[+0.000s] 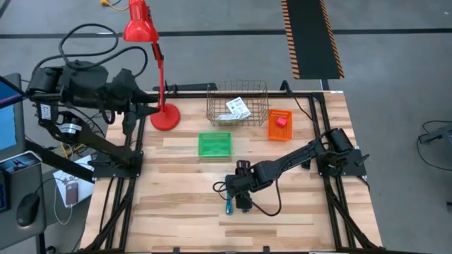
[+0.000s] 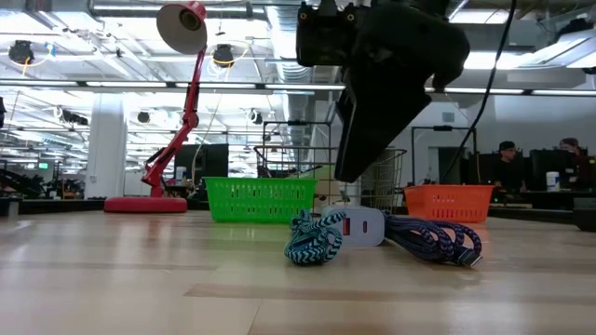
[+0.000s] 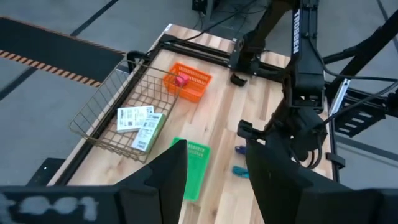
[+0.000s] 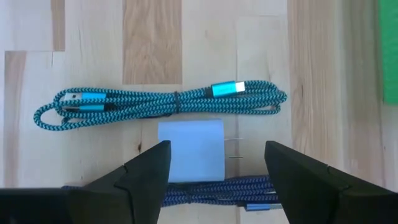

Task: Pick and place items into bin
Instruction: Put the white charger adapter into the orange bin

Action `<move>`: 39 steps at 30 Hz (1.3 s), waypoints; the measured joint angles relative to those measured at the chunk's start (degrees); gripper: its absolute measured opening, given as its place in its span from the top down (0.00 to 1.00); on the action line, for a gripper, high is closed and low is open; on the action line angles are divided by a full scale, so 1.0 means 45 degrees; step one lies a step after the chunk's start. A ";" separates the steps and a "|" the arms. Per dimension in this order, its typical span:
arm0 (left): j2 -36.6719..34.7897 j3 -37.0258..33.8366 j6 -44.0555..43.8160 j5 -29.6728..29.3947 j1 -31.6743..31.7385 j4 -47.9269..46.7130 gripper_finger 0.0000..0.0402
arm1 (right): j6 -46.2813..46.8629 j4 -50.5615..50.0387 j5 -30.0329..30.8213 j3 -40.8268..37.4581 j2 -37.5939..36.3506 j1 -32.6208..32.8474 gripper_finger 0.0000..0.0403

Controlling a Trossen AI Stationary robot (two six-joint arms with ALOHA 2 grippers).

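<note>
Directly under the right claw (image 4: 214, 165), whose fingers stand wide apart and grip nothing, a white charger block (image 4: 189, 149) lies on the bench (image 4: 149, 50). Beyond the fingertips lies a teal braided cable (image 4: 155, 102), and a dark blue braided cable (image 4: 217, 190) lies between the fingers. Far away, the left claw (image 3: 214, 180) hangs half open and empty, off the bench

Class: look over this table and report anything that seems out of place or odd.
One oddity: a red desk lamp stands at the table's far left edge among sorting bins, serving no evident purpose. Otherwise nothing is spilled, tipped or damaged.
</note>
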 joint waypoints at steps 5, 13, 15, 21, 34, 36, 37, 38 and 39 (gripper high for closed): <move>0.0028 0.0000 0.0011 -0.0012 0.0000 -0.0083 0.62 | 0.0006 0.0216 -0.0203 -0.0383 0.0000 0.0003 0.37; 0.0153 -0.0005 0.0112 -0.0027 0.0000 -0.0082 0.62 | 0.0329 0.0876 -0.0337 -0.0733 0.0005 0.0023 0.37; 0.0139 -0.0005 0.0117 -0.0027 0.0000 -0.0082 0.62 | 0.0277 0.1012 -0.0350 -0.0733 0.0005 0.0023 0.37; 0.0143 -0.0005 0.0121 -0.0027 0.0000 -0.0082 0.62 | 0.0222 0.1233 -0.0822 -0.0729 0.0621 -0.0082 0.37; 0.0143 -0.0005 0.0126 -0.0027 0.0000 -0.0116 0.62 | 0.0005 0.1490 -0.1039 -0.0508 0.1711 -0.0224 0.39; 0.0143 -0.0005 0.0126 -0.0027 0.0000 -0.0120 0.62 | 0.0010 0.1509 -0.1098 -0.0513 0.1694 -0.0267 0.42; 0.0143 -0.0005 0.0126 -0.0027 0.0000 -0.0120 0.62 | 0.0010 0.1448 -0.1097 -0.0464 0.1593 -0.0290 0.44; 0.0143 -0.0005 0.0126 -0.0027 0.0000 -0.0121 0.62 | 0.0005 0.1400 -0.1093 -0.0433 0.1473 -0.0312 0.47; 0.0143 -0.0005 0.0126 -0.0027 0.0000 -0.0125 0.62 | 0.0005 0.1344 -0.1097 -0.0391 0.1443 -0.0327 0.50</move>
